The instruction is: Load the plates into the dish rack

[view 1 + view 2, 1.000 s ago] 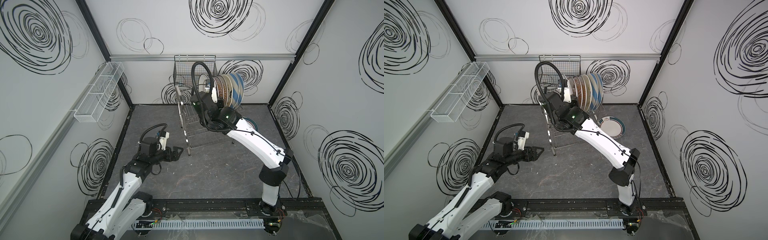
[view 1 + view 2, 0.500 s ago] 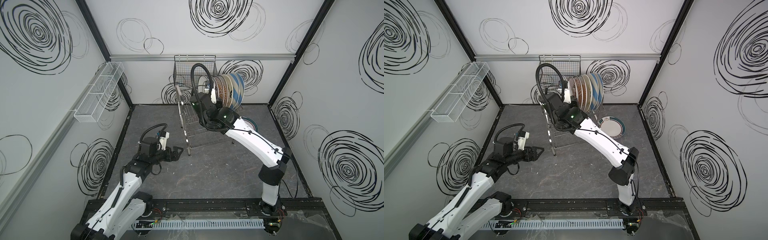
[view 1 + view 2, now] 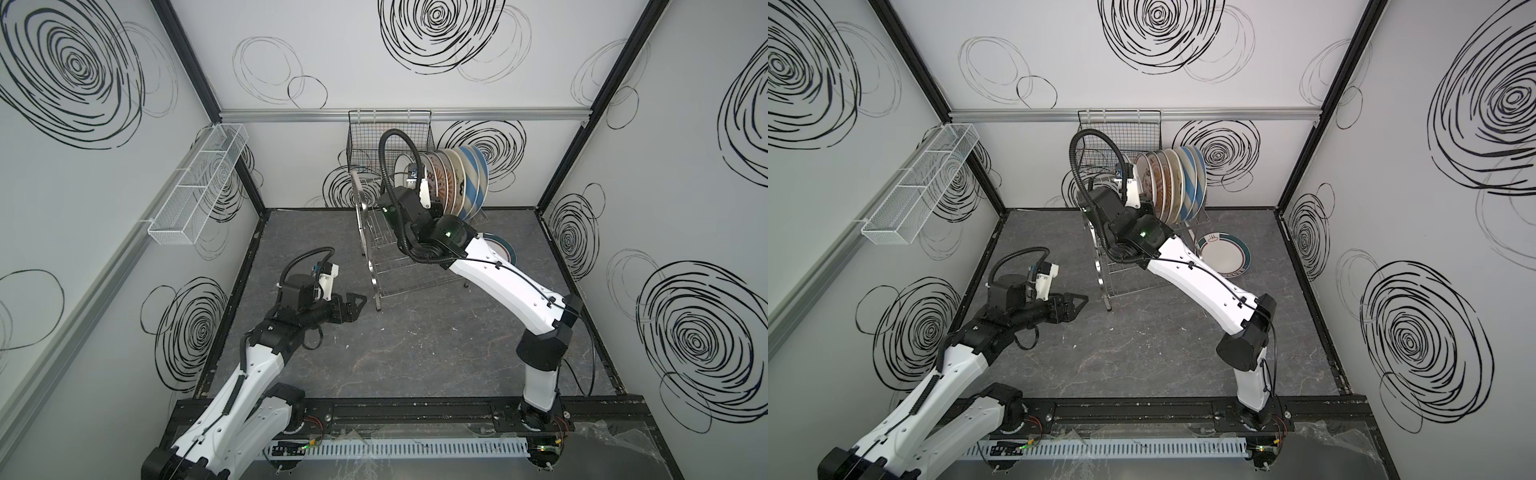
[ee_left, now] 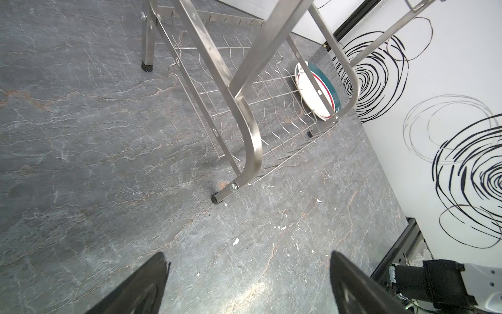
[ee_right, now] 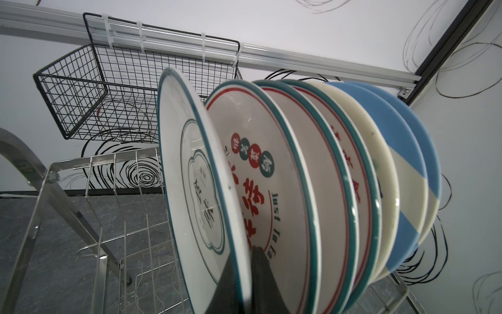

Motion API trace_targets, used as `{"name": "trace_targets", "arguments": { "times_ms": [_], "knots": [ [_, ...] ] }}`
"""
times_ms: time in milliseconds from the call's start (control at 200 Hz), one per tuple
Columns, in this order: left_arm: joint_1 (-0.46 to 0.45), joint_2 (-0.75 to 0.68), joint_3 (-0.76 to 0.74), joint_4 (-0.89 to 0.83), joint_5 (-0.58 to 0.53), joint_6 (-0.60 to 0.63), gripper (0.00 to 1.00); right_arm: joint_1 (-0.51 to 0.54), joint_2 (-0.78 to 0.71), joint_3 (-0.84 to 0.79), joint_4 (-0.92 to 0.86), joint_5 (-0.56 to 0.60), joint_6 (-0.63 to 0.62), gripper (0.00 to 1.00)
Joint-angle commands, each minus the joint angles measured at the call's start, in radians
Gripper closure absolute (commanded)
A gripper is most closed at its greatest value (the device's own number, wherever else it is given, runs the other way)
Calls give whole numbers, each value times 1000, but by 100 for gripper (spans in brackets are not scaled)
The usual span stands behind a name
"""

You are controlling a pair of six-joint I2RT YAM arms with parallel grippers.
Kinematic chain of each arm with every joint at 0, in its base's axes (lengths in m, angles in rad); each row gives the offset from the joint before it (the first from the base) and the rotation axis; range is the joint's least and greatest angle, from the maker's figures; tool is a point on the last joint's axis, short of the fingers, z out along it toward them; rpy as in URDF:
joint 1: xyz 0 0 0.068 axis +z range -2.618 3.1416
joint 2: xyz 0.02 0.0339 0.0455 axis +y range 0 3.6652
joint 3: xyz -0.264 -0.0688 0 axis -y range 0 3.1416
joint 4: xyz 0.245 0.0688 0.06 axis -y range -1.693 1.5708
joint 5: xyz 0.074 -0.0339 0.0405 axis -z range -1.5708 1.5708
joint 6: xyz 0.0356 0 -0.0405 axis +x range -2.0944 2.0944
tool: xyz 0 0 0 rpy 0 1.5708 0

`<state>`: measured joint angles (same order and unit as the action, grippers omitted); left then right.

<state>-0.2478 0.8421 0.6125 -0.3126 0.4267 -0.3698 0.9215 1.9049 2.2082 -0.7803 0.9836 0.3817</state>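
Observation:
The steel dish rack (image 3: pixel 376 266) (image 3: pixel 1108 270) stands at the back of the floor. Several plates (image 3: pixel 457 183) (image 3: pixel 1177 183) stand upright in its upper tier, blue-striped ones (image 5: pixel 407 163) at the far end. My right gripper (image 5: pixel 243 254) is shut on the rim of a whitish plate (image 5: pixel 195 174) with a thin teal edge. It stands upright beside the red-lettered plate (image 5: pixel 260 174). A teal-rimmed plate (image 3: pixel 500 249) (image 3: pixel 1225 257) (image 4: pixel 316 89) lies flat on the floor to the right of the rack. My left gripper (image 3: pixel 359 301) (image 3: pixel 1079 301) (image 4: pixel 248 255) hangs open and empty near the rack's front leg (image 4: pixel 217 198).
A black wire basket (image 3: pixel 388 137) (image 5: pixel 81 103) hangs on the back wall above the rack. A long white mesh tray (image 3: pixel 195 187) is fixed to the left wall. The rack's empty divider slots (image 5: pixel 122 206) lie beside the held plate. White specks dot the grey floor (image 4: pixel 236 240).
The right arm has shifted only slightly at the rack, still gripping the plate. The left arm has not moved.

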Motion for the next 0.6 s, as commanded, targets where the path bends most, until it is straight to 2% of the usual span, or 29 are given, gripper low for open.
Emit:
{"name": "trace_targets", "arguments": {
  "times_ms": [0, 75, 130, 165, 395, 595],
  "knots": [
    [1, -9, -7, 35, 6, 17, 4, -1, 0, 35, -17, 42, 17, 87],
    [0, -11, -6, 37, 6, 18, 4, -1, 0, 35, -21, 42, 19, 83],
    [1, -10, -7, 34, 6, 17, 4, 0, 2, 38, -24, 36, 22, 72],
    [1, -9, -7, 35, 6, 18, 4, -1, 2, 38, -26, 32, 22, 68],
    [1, -6, -6, 35, 6, 17, 4, 10, -4, 75, -22, 24, 5, 59],
    [1, -6, -7, 35, 4, 18, 4, 26, -72, 72, 15, -79, -7, 47]
  ]
}}
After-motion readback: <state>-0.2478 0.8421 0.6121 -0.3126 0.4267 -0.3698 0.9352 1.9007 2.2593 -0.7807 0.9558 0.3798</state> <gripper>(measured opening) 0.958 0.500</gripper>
